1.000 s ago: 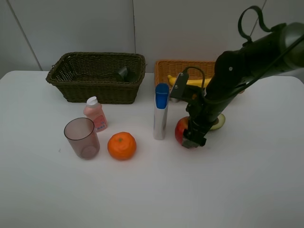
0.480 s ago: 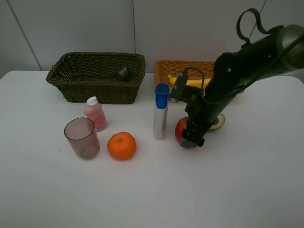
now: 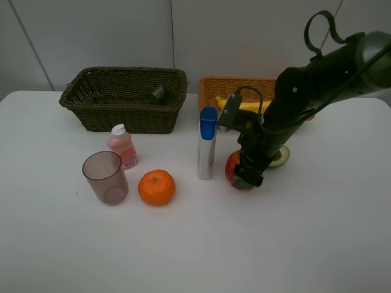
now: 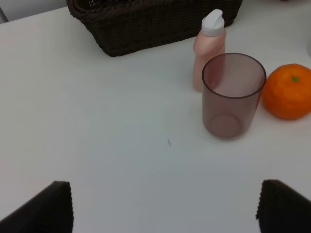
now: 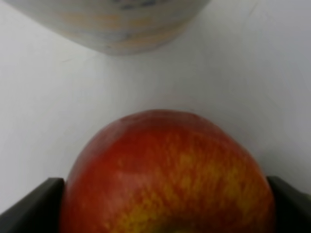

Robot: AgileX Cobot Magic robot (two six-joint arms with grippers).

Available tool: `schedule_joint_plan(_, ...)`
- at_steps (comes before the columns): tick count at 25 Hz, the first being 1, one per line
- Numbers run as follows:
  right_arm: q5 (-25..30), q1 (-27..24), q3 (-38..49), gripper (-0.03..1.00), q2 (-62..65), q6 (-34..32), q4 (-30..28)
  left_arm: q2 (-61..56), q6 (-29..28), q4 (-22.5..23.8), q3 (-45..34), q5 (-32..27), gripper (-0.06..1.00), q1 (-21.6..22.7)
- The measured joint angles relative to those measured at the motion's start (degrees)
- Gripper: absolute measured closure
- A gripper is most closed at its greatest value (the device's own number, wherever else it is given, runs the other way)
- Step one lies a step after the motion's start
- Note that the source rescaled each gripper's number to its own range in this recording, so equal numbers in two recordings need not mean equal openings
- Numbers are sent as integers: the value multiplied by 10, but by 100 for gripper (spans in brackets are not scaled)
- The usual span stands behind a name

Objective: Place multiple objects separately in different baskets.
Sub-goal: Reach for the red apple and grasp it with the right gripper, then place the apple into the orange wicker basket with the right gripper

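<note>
The red apple point(image 3: 231, 166) point(image 5: 167, 179) rests on the white table beside the avocado half point(image 3: 281, 157). My right gripper point(image 3: 245, 175) point(image 5: 165, 208) reaches down over the apple, a finger pressed against each side. A silver blue-capped tube point(image 3: 207, 143) point(image 5: 112, 24) stands upright just left of it. The pink bottle point(image 3: 123, 146) point(image 4: 209, 53), the translucent cup point(image 3: 105, 177) point(image 4: 232, 97) and the orange point(image 3: 156, 187) point(image 4: 287, 91) stand at the left. My left gripper point(image 4: 165, 208) hangs open above bare table, short of the cup. A banana point(image 3: 253, 106) lies in the light basket point(image 3: 211, 88).
The dark basket point(image 3: 125, 113) point(image 4: 146, 29) stands at the back left with a dark green pump bottle point(image 3: 157, 94) lying inside. The two baskets sit side by side along the table's far edge. Bare white tabletop stretches across the front.
The right gripper's fingers have drawn in against the apple's sides. The arm has shifted only slightly, and every object stays where it was.
</note>
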State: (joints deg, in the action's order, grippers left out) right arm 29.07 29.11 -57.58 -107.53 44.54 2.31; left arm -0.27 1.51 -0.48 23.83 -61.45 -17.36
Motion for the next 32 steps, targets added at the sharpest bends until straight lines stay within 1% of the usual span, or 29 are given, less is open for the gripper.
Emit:
schedule_joint_plan(16, 10, 0, 0, 25, 2, 0, 0, 0, 0, 0, 0, 0, -6, 0)
schedule_joint_plan(26, 69, 0, -1, 25, 57, -2, -1, 0, 0, 0, 0, 0, -6, 0)
schedule_joint_plan(32, 112, 0, -22, 25, 92, -2, -3, 0, 0, 0, 0, 0, -6, 0)
